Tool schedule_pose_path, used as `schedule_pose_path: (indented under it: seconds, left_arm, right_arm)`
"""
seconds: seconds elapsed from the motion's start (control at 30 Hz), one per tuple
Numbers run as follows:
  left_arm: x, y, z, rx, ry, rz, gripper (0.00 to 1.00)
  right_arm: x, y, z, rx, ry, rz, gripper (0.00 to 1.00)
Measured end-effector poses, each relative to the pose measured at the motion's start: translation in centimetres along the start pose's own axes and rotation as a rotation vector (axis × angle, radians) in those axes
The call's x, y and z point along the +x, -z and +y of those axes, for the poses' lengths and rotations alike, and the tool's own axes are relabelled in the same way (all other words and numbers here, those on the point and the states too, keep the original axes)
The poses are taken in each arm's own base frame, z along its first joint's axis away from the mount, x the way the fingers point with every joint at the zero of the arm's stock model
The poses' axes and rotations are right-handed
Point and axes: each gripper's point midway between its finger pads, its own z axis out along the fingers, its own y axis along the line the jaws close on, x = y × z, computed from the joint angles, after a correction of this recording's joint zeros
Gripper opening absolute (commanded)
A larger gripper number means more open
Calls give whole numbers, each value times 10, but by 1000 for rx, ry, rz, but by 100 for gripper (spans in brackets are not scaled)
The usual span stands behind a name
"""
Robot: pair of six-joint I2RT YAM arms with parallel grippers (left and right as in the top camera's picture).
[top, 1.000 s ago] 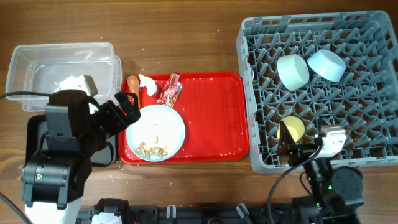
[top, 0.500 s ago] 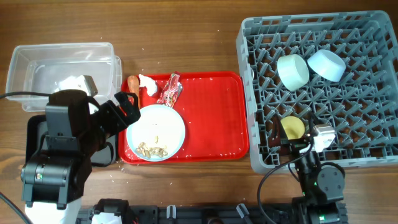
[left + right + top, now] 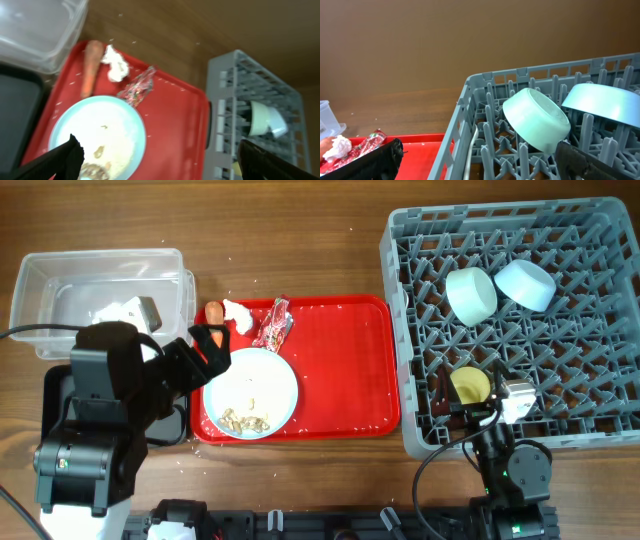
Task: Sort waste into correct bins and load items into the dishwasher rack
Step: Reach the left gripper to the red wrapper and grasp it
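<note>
Waste is counted on the red tray (image 3: 345, 370): one carrot piece (image 3: 214, 311), one crumpled tissue (image 3: 238, 315), one wrapper (image 3: 272, 323), and a scatter of crumbs (image 3: 245, 419) on the single pale blue plate (image 3: 272, 385). Two bowls, pale green (image 3: 470, 293) and pale blue (image 3: 525, 283), and one yellow cup (image 3: 470, 385) are held in the dishwasher rack (image 3: 395, 300). Of the two bins, the clear tub (image 3: 60, 275) is seen plainly overhead. The black tray (image 3: 15, 107), mostly covered there by the arm, is shown better by the left wrist. A white spoon (image 3: 471, 150) is made out only in the right wrist view. The fingers of the left gripper (image 3: 159, 160) and right gripper (image 3: 479, 159) are spread wide, with nothing held.
</note>
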Motion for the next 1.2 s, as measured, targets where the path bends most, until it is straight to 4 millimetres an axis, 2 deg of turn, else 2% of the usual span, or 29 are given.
schedule_pose_path:
  seconds: [0.07,0.13,0.17,0.27,0.37,0.47,0.53,0.6,0.63,0.67,0.7,0.73,0.77,0.8,0.97,1.03,1.1,1.17,1.2]
  left_arm:
    - [-11,-6,-19,68,-19,-25,91]
    - [-6,-30,-27,58,-42,27,86]
    - [1,-52,-29,32,-66,74,82]
    - [31,-127,-29,-51,-176,217,85]
    - [60,-195,-25,-144,-321,252,85]
    - [79,-245,-11,-220,-426,257,84]
    - [85,-274,1,-252,-487,248,77]
    - [96,-297,25,-321,-535,267,77]
    - [100,-302,35,-351,-549,277,75]
    - [101,-307,38,-361,-556,274,67]
    - [98,-308,37,-365,-562,260,55]
    - [98,-308,39,-376,-571,261,31]
    - [97,-308,40,-381,-572,255,12]
    - [96,-308,40,-381,-571,253,4]
    - [96,-300,40,-392,-552,268,4]
    - [81,-283,23,-362,-520,227,4]
    - [51,-258,0,-311,-482,146,4]
    - [-3,-212,-18,-264,-412,13,4]
    - [-28,-195,-15,-266,-371,-43,4]
  right_arm:
    - [0,0,0,0,-1,0,100]
    - [0,0,0,0,-1,0,100]
    - [0,0,0,0,-1,0,100]
    - [0,0,0,-3,-2,1,100]
    - [0,0,1,-3,-4,-1,100]
    - [0,0,1,-4,-4,-1,100]
    - [0,0,1,-4,-4,-1,100]
    - [0,0,1,-4,-4,-1,100]
    - [0,0,1,-4,-4,-1,100]
    - [0,0,1,-4,-4,-1,100]
    - [0,0,1,-4,-4,-1,100]
    - [0,0,1,-4,-4,-1,100]
    - [0,0,1,-4,-4,-1,100]
    - [0,0,1,-4,-4,-1,100]
    - [0,0,1,-4,-4,-1,100]
    - [0,0,1,-4,-4,-1,100]
    - [0,0,1,-4,-4,-1,100]
    - [0,0,1,-4,-4,-1,100]
    - [0,0,1,-4,-4,-1,100]
